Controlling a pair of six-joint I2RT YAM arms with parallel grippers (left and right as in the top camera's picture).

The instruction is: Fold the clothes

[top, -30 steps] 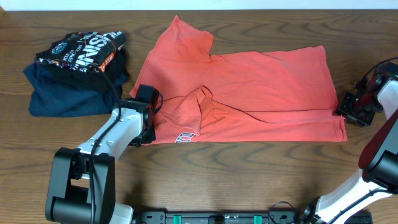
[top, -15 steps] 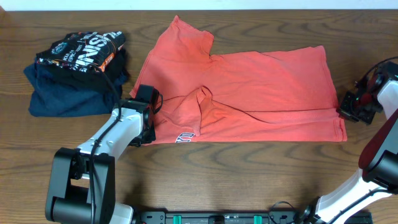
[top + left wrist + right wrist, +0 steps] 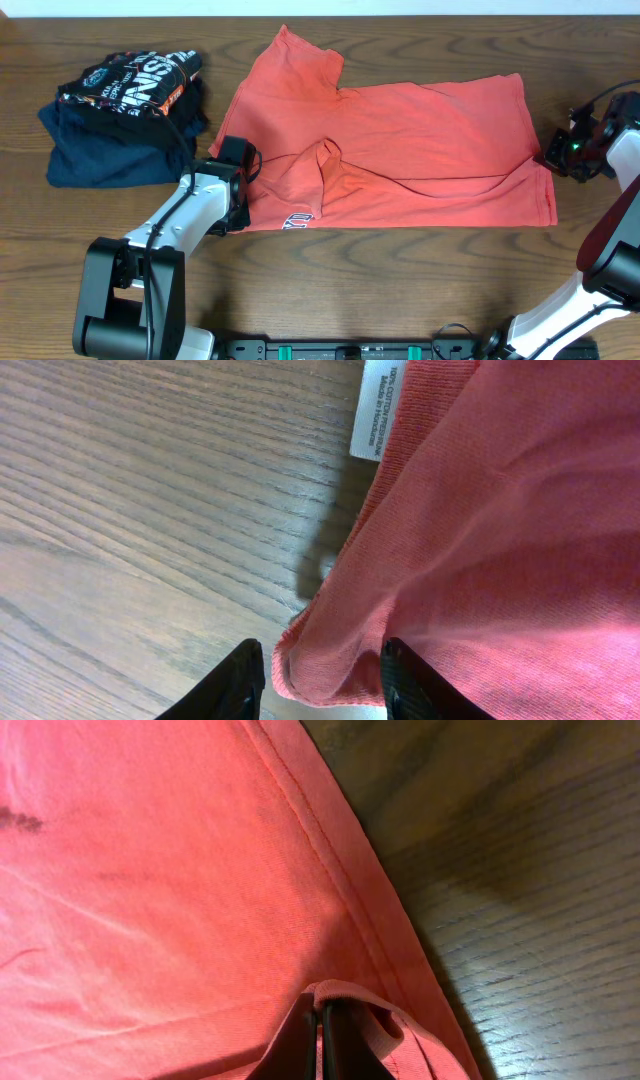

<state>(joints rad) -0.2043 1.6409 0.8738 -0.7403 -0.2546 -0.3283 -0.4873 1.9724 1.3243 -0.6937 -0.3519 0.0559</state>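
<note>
The clothes are one coral-red T-shirt (image 3: 400,140), spread flat across the middle of the wooden table with some wrinkles near its centre. My left gripper (image 3: 243,200) sits at the shirt's lower left edge. In the left wrist view its fingers (image 3: 245,682) stand apart, open, with a loose fold of the red cloth (image 3: 500,540) lying between them. My right gripper (image 3: 550,158) is at the shirt's right hem. There the right wrist view shows the gripper (image 3: 318,1040) shut on a pinched loop of the hem (image 3: 150,870).
A black printed shirt (image 3: 130,80) lies on a navy folded garment (image 3: 100,150) at the back left. A white care label (image 3: 372,410) shows at the shirt's edge. Bare wooden table (image 3: 400,280) runs along the front.
My right gripper has shut on the shirt's right hem and shifted toward the far side, pulling that corner slightly. The left arm has not moved.
</note>
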